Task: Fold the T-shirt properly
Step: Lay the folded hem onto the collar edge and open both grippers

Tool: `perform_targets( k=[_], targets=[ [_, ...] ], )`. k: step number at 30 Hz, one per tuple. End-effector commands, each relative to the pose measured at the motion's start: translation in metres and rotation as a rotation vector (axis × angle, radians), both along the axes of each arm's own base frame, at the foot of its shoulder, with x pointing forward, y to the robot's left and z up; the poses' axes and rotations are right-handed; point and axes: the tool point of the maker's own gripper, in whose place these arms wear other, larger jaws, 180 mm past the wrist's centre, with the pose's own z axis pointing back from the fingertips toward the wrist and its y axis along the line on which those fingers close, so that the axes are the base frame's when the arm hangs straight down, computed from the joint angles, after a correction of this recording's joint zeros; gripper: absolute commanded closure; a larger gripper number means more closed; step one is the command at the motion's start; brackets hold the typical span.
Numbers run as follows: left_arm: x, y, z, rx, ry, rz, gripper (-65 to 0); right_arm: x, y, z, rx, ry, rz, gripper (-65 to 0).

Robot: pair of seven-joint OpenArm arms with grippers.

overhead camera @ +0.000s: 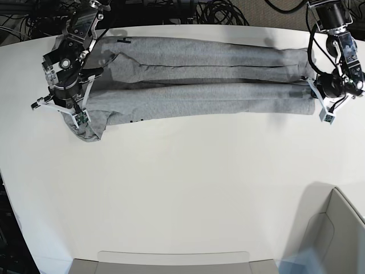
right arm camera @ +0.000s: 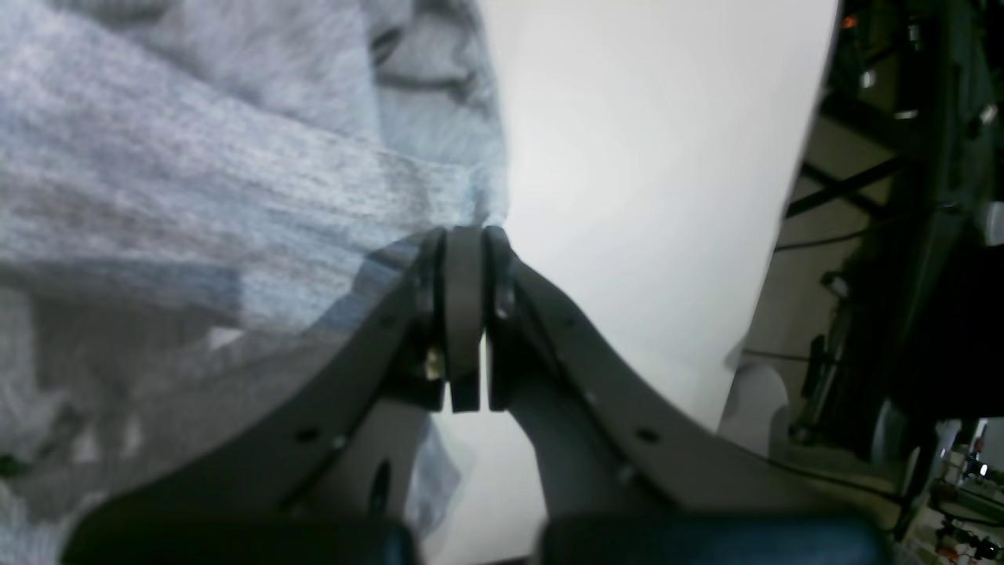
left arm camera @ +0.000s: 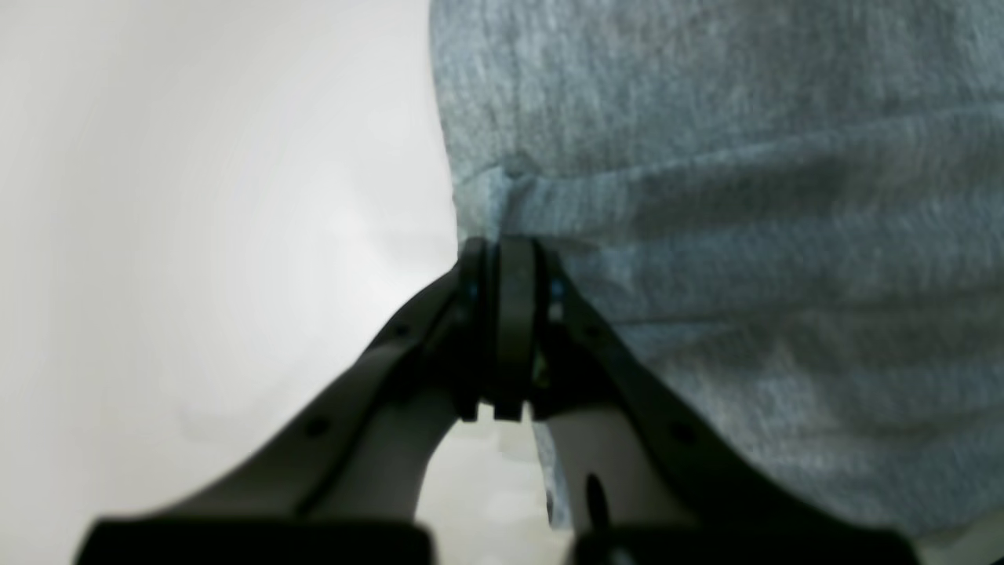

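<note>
The heather-grey T-shirt [overhead camera: 199, 85] lies folded into a long band across the far part of the white table [overhead camera: 182, 182], pulled out between my two grippers. Small bits of black lettering show at its left end. My left gripper [overhead camera: 313, 91] is at the band's right end. In the left wrist view it [left arm camera: 502, 245] is shut on the shirt's edge [left arm camera: 745, 235]. My right gripper [overhead camera: 81, 116] is at the band's left end. In the right wrist view it [right arm camera: 466, 233] is shut on the shirt's edge [right arm camera: 196, 180]. A loose bit of cloth droops below it.
A light grey bin [overhead camera: 336, 234] stands at the near right corner. A flat tray edge [overhead camera: 171, 262] runs along the near side. Cables [overhead camera: 222, 11] lie behind the table's far edge. In the right wrist view, dark equipment [right arm camera: 910, 235] stands beyond the table edge.
</note>
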Motion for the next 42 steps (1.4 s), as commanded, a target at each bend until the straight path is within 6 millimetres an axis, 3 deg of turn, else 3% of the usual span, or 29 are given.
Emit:
perform_targets(
  k=[1,7,24,36,42],
  targets=[
    [0.005,0.013,0.019,0.064,-0.032,-0.01,0.0,-0.001,-0.006,0.008,-0.037,-0.007,0.007,0.0],
    [0.002,0.009,0.028,0.091,-0.046,-0.038,0.0,-0.011,-0.005,0.003,-0.037,0.016,0.007,0.0],
    [-0.007,0.016,0.027,0.097,-0.037,-0.015,0.0,-0.036,-0.069,0.022,-0.179,0.031,-0.201,0.0],
    [-0.014,0.016,0.023,0.097,-0.018,-0.015,-0.1,-0.03,-0.059,0.02,-0.147,0.017,-0.2,0.0],
    [-0.012,0.007,0.032,0.107,-0.048,-0.039,-21.0,-0.027,-0.058,0.021,-0.138,0.008,-0.204,-1.3]
  ],
)
